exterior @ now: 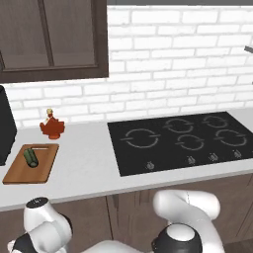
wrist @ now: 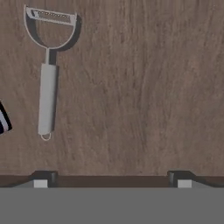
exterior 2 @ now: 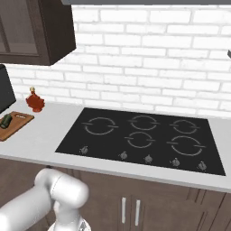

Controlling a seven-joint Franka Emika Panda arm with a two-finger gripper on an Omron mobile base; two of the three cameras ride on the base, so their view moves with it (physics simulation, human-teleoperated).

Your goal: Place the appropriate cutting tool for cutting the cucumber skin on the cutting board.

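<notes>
While the board (exterior: 30,165) sits way off on the left end of the counter (exterior: 84,165) with the cucumber (exterior: 30,157) already lying on it, the hand is off looking straight down at a brown wood-grain surface, probably the inside of a drawer, though that's a guess. The peeler (wrist: 47,98) lies flat there in the upper left of the hand view, forked head pointing away and slim handle running back toward the camera. Just beside it, at the left edge, a sliver of a white-and-dark utensil (wrist: 3,120) pokes in, apart from the peeler.

The gripper (wrist: 112,178) has its fingers (wrist: 40,179) spread wide with nothing between them, and they're well above the wood, not touching anything. So this looks like the reach-in step, before any grab has happened. The peeler is off to the left of the gap between the fingers, so the next move likely calls for sliding over until the handle sits between them, dropping down, and closing across the narrow handle. Then comes the long carry over to the board. Main risk is snagging that other utensil instead.

There's also a red bottle (exterior: 51,126) right behind the board, and the stove (exterior: 183,141) sits to the right.
</notes>
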